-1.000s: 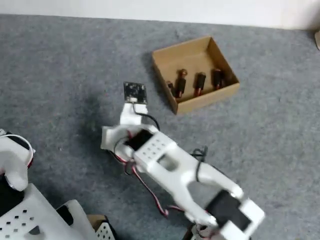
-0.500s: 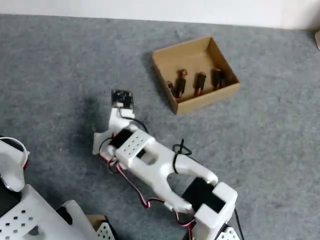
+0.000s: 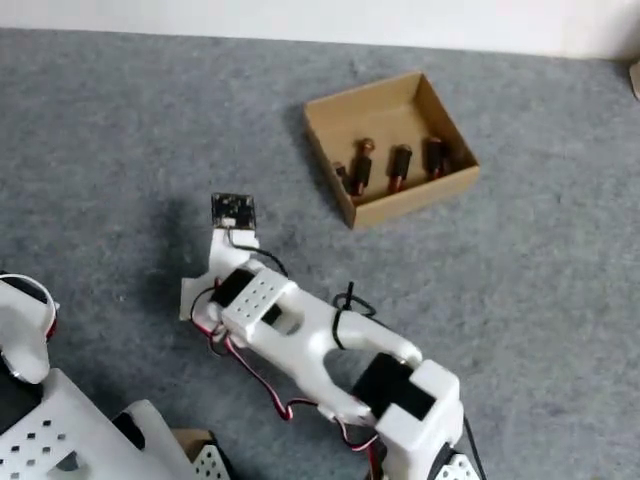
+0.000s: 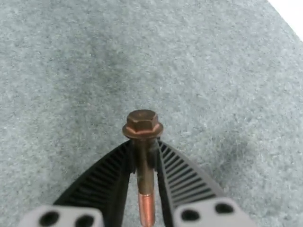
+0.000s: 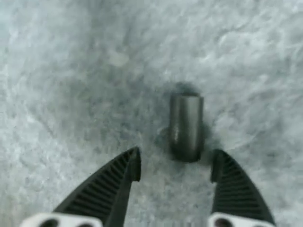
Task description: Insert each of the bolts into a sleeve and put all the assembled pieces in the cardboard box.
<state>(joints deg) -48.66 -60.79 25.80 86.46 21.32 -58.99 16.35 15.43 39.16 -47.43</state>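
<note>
A copper bolt [image 4: 142,126] with a hex head stands out past the fingertips of my left gripper [image 4: 143,149], which is shut on its shank above grey carpet. A dark sleeve [image 5: 186,125] lies on the carpet, its near end between the tips of my open right gripper [image 5: 176,153], touching neither finger. In the high view the right arm [image 3: 265,300] stretches from the near edge to the left-middle of the carpet and covers the sleeve. The cardboard box [image 3: 405,205] at the back right holds four assembled pieces [image 3: 398,167].
The left arm's white body [image 3: 25,340] sits at the near left corner. Open grey carpet [image 3: 540,280] lies between the right arm and the box, and to the right of the arm.
The right arm has swung left and nearer, away from the box; its wrist camera board has shifted left and down in the high view.
</note>
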